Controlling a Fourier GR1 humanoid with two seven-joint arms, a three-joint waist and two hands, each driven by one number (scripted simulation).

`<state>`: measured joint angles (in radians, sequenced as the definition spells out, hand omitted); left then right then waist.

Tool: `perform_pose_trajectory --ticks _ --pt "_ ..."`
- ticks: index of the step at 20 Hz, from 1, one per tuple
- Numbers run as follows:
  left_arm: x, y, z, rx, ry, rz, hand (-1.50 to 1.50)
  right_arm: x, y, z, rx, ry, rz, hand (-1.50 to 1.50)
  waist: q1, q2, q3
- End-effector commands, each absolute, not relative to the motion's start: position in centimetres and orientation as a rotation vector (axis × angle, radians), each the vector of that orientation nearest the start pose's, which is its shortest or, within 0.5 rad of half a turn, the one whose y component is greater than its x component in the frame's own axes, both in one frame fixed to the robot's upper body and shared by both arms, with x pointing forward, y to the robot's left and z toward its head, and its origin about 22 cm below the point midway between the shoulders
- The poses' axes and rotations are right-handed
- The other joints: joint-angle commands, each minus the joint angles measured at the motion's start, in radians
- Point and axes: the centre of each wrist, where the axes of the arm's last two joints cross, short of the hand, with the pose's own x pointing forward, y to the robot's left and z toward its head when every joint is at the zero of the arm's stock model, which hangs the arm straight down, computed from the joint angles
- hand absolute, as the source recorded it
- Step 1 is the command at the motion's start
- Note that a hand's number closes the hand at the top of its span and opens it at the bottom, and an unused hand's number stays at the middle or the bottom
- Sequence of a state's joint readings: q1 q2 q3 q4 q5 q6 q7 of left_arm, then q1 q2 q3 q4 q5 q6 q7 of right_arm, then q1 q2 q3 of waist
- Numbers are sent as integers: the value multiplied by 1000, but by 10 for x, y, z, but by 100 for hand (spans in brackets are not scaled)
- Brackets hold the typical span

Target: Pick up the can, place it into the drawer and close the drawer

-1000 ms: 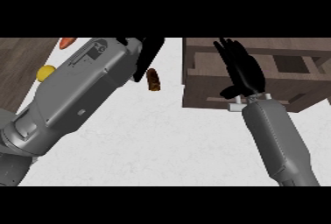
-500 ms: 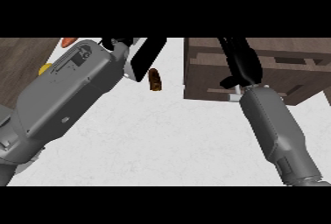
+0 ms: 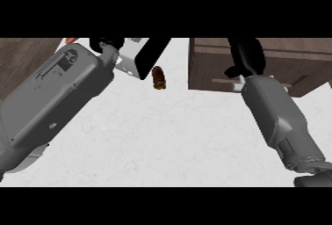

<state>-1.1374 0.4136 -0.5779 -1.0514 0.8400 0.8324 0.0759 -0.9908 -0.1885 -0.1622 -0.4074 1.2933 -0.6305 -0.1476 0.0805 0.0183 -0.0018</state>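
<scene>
The can (image 3: 159, 78), small and brown, sits on the white counter (image 3: 162, 140) near the top of the view, in the strip between the left hand and the dark wooden drawer (image 3: 295, 66). It stands free of both, with nothing holding it. The left hand (image 3: 153, 52) shows as a black shape up and left of the can, well apart from it; the view's top edge cuts it off, so I cannot tell whether it is open or closed (only its lower part shows). Its broad grey forearm (image 3: 52, 101) runs down to the lower left. The right hand (image 3: 246, 55) is well to the right of the can, beyond the drawer's near left corner and over the drawer's wood. Its fingers point straight up toward the top edge, and it holds nothing. Its forearm (image 3: 279, 118) slants down to the lower right corner. Darker wood (image 3: 23, 59) fills the upper left.
</scene>
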Motion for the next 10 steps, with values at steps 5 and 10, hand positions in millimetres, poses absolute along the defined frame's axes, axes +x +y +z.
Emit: perform_pose_trajectory --ticks 5,10 --pt "394 113 216 40 -1744 155 -150 463 -204 98 -1402 -1670 1002 -150 21 8 3" --pt "393 108 236 21 -1727 157 -150 466 -211 105 -1438 -1663 992 -150 31 19 5"
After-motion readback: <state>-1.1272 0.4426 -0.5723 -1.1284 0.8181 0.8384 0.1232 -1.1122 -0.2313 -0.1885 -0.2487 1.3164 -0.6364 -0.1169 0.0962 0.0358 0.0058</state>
